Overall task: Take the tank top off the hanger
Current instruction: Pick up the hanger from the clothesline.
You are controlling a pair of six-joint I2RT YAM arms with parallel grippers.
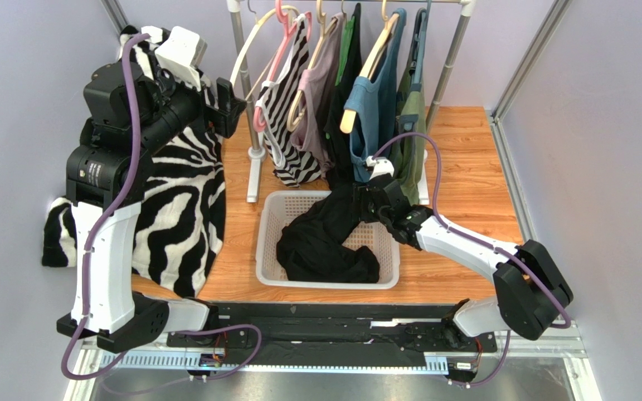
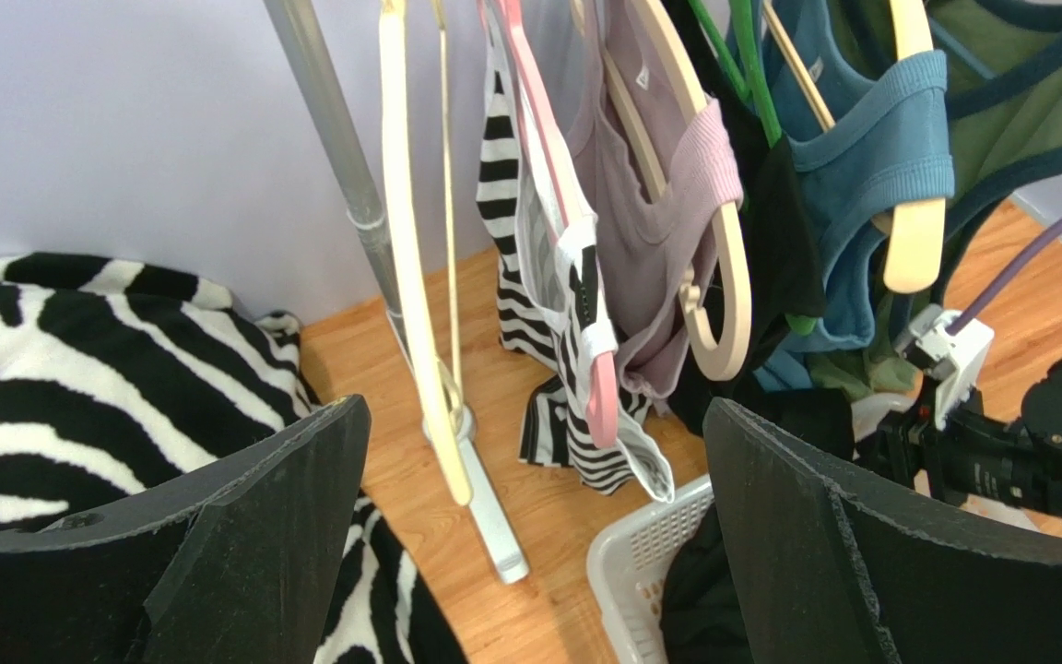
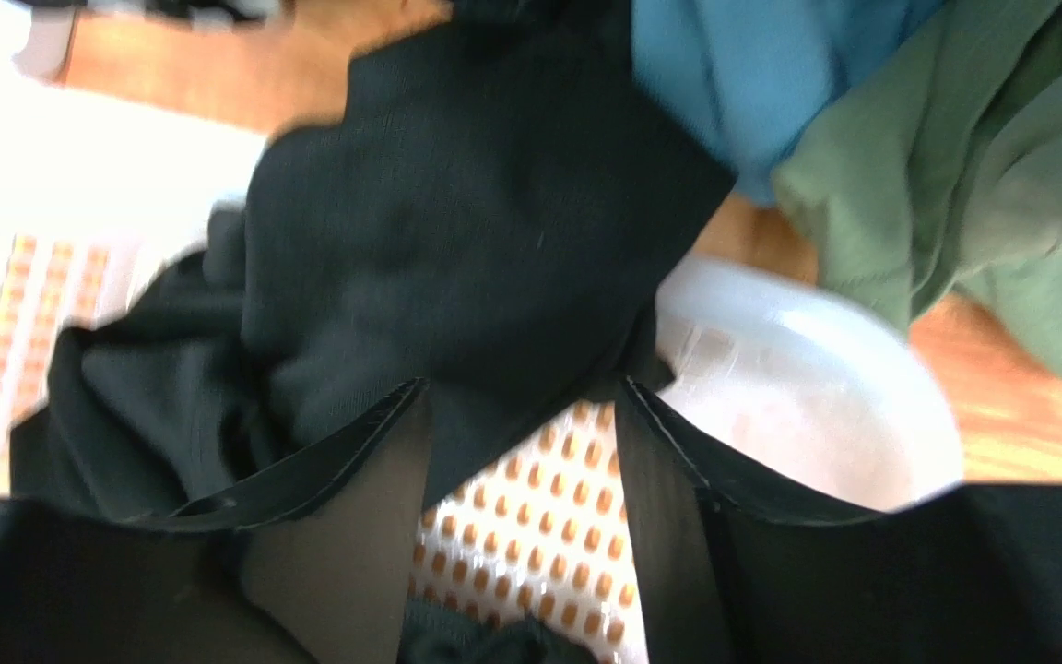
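The black tank top [image 1: 328, 242] trails down from the clothes rack into the white basket [image 1: 267, 242], most of it heaped inside. My right gripper [image 1: 368, 200] sits at the basket's far right corner, against the hanging part of the black fabric. In the right wrist view its jaws [image 3: 523, 394] stand apart, with a flap of the black top [image 3: 467, 235] drooping between the tips over the basket floor. My left gripper [image 1: 225, 102] is raised at the left of the rack, wide open and empty [image 2: 537, 408]. The top's hanger is hidden among the other clothes.
The rack [image 1: 245, 83] holds a striped top on a pink hanger [image 2: 551, 208], a mauve top [image 2: 661, 235], a blue top [image 1: 366, 109] and a green one [image 1: 412, 117]. A bare cream hanger [image 2: 405, 235] hangs at the left. A zebra cloth [image 1: 178, 209] lies at the left.
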